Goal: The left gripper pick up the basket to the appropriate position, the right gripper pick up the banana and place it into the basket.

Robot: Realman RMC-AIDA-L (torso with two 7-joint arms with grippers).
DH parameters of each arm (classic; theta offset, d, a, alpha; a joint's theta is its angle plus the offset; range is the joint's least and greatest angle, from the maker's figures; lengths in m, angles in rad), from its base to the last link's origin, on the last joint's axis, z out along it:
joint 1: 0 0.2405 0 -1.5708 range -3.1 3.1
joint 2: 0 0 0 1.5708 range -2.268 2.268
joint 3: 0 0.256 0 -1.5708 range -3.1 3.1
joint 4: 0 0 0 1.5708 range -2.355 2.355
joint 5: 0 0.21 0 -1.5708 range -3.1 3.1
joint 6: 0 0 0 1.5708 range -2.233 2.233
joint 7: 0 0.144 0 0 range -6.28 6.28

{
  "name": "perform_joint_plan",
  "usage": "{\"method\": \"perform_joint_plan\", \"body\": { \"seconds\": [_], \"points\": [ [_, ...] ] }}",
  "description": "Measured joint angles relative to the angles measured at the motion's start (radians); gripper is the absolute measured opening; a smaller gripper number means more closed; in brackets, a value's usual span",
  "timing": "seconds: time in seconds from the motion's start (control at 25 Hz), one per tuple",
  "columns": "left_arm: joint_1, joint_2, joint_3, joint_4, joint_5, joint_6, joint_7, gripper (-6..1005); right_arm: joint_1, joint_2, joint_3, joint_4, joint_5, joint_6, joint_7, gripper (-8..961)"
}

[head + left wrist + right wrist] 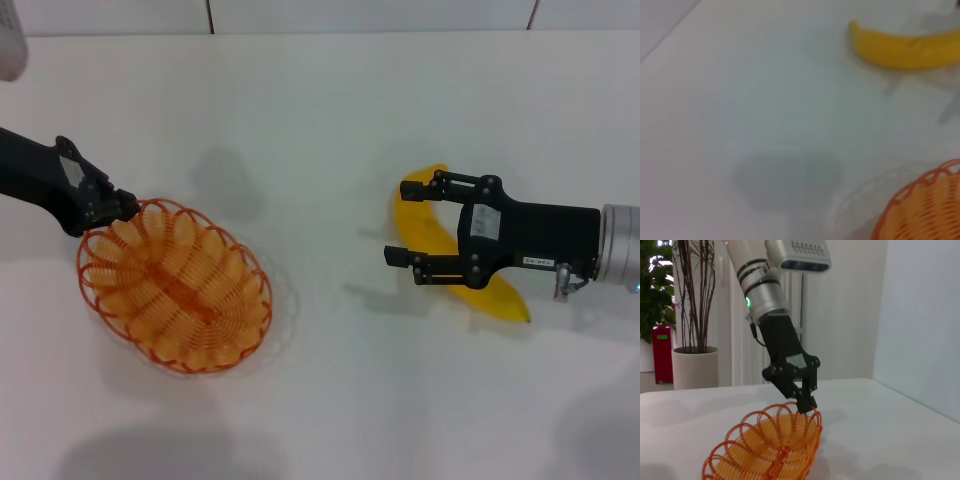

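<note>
The orange wire basket [175, 285] sits at the left of the white table. My left gripper [112, 208] is shut on its far-left rim. In the right wrist view, the left gripper [807, 407] pinches the basket [770, 450] at its rim, and that side looks raised. The yellow banana [425, 230] lies at the right, curved, with one pointed end toward the front right. My right gripper [398, 222] is open over the banana's middle, both fingers reaching across above it, not closed on it. The left wrist view shows the banana [905, 47] and a piece of basket rim [925, 210].
The white table [320, 120] runs back to a white wall. A white object [10, 45] shows at the far left corner. Beyond the table stand a potted plant [692, 365] and a red bin [662, 352].
</note>
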Motion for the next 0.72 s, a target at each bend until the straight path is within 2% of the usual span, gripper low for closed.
{"method": "perform_joint_plan", "body": {
  "seconds": [0.28,0.72],
  "points": [
    [0.013,0.019,-0.064,0.017,-0.089,0.106,-0.013,64,-0.002,0.000,0.003,0.000,-0.001,0.000,0.000,804],
    [0.033,0.017,-0.079,0.058,-0.113,0.119,-0.028,63,-0.002,0.000,0.003,0.000,0.000,0.000,0.000,804]
  ]
}}
